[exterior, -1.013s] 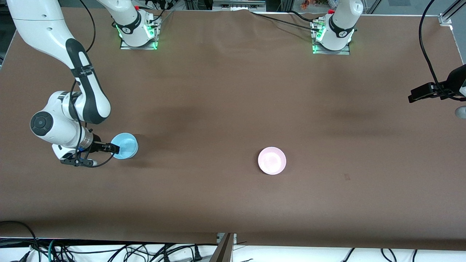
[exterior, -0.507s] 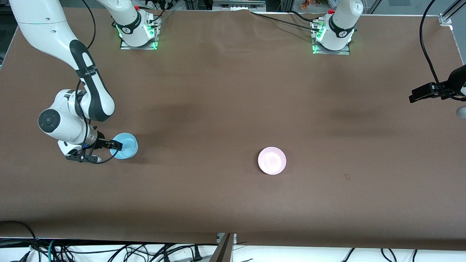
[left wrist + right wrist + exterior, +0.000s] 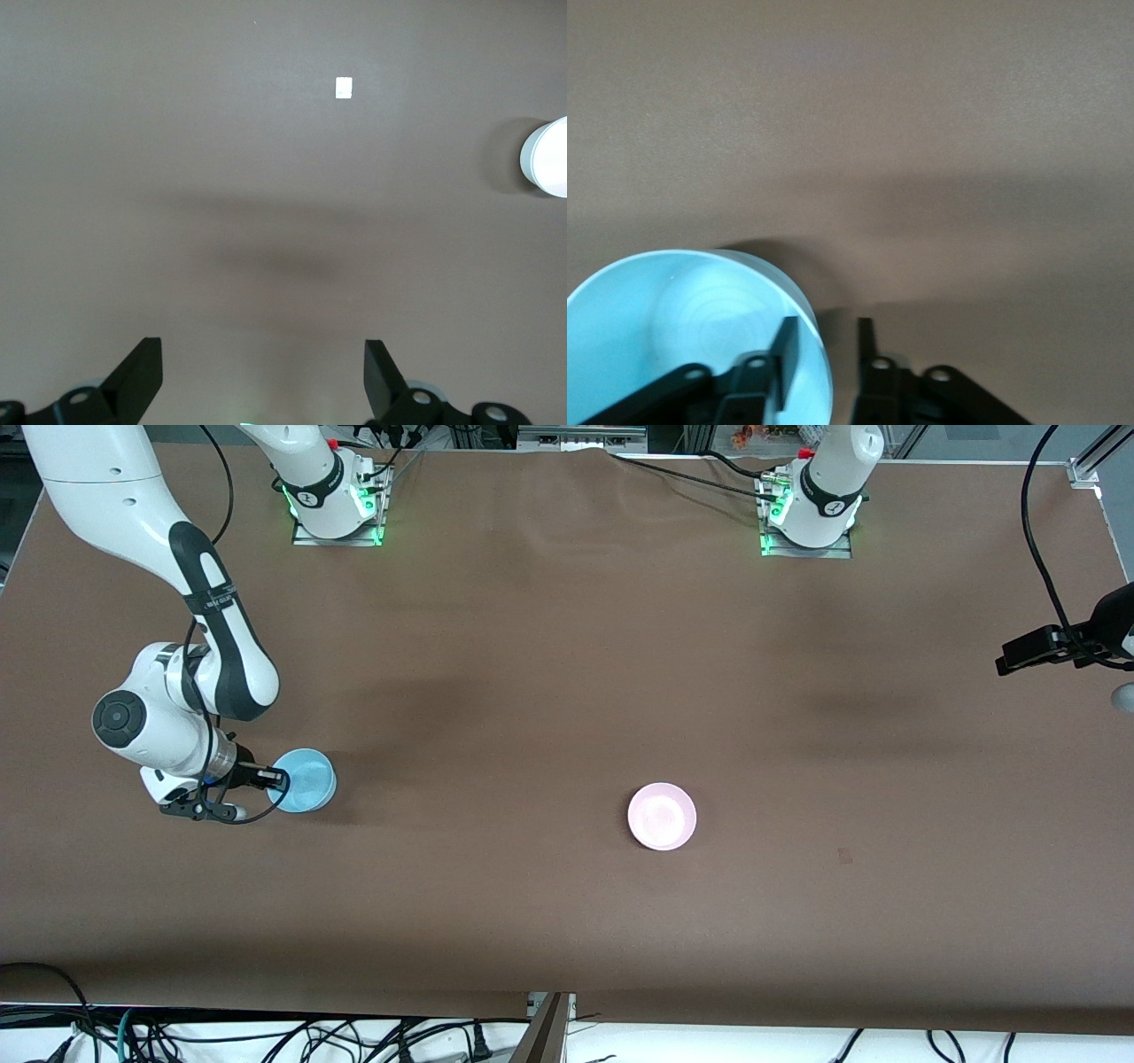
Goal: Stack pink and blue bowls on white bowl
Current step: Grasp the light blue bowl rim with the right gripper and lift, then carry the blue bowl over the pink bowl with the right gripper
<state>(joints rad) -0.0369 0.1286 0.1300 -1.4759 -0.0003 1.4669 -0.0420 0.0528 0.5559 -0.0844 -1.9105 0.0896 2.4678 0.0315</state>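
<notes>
The light blue bowl (image 3: 306,779) stands upright on the brown table toward the right arm's end. My right gripper (image 3: 276,779) is low at its rim. In the right wrist view one finger (image 3: 786,352) is inside the blue bowl (image 3: 682,345) and the other finger (image 3: 866,350) is outside, with small gaps to the wall, and my right gripper (image 3: 826,354) is closing. The pale pink bowl (image 3: 662,816) sits near the table's middle and shows in the left wrist view (image 3: 547,158). No separate white bowl shows. My left gripper (image 3: 263,376) is open, empty, high over the left arm's end.
The brown table cloth (image 3: 549,646) is bare apart from a small mark (image 3: 844,856) nearer to the front camera than the pink bowl. The arms' bases (image 3: 337,496) stand along the table's edge farthest from the camera. Cables (image 3: 266,1036) hang below the near edge.
My right arm's wrist has shifted a little toward the bases, and its gripper has settled across the blue bowl's rim. Neither bowl has moved. The left arm has stayed still.
</notes>
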